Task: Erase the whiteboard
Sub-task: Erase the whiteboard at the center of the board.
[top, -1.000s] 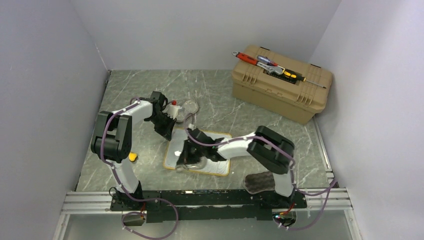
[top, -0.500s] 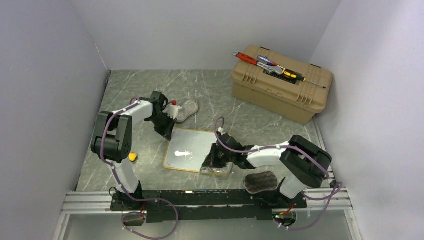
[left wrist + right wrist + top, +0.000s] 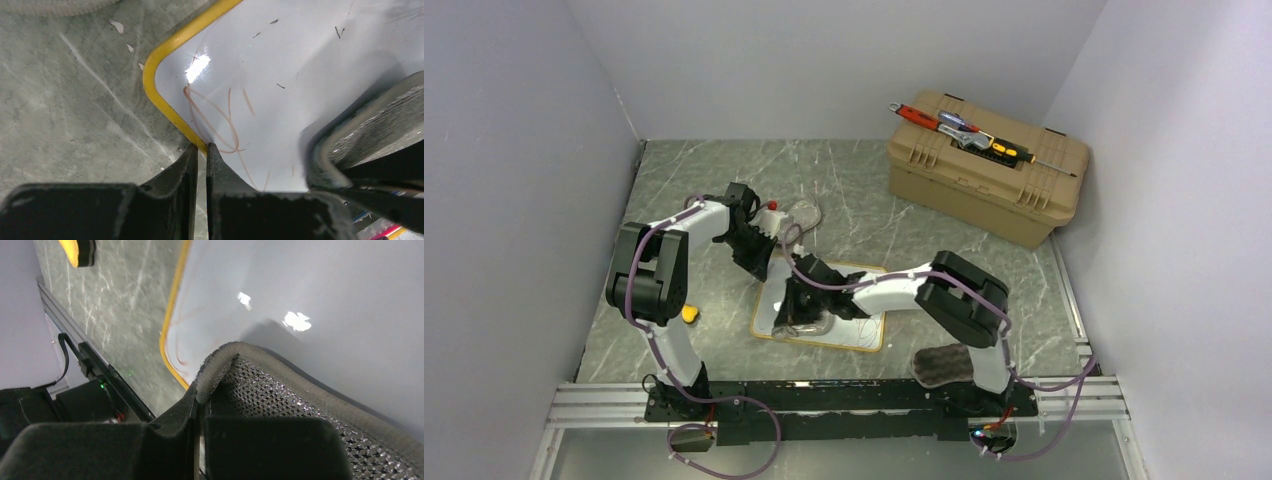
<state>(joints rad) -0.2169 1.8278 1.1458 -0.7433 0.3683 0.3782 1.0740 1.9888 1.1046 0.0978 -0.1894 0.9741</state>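
Faint reddish loops (image 3: 216, 119) are noted on the glossy yellow-framed board (image 3: 300, 55); its rim is pinched by the left gripper (image 3: 202, 148), a mesh pad (image 3: 290, 395) by the right gripper (image 3: 200, 402).

Soft, even light from overhead filled the top view, which was sharp except at the moving right gripper and its pad, leaving only faint shadows on the grey worktop (image 3: 854, 180) and pale walls (image 3: 514, 150). In both wrist views the glossy whiteboard (image 3: 310, 55) threw back small white glare spots and carried a soft grey shadow beside the mesh wiping pad (image 3: 380, 120). The left pincer (image 3: 201, 148) and right pincer (image 3: 200, 407), close to their lenses, showed as dark, underlit shapes with slightly blurred edges.
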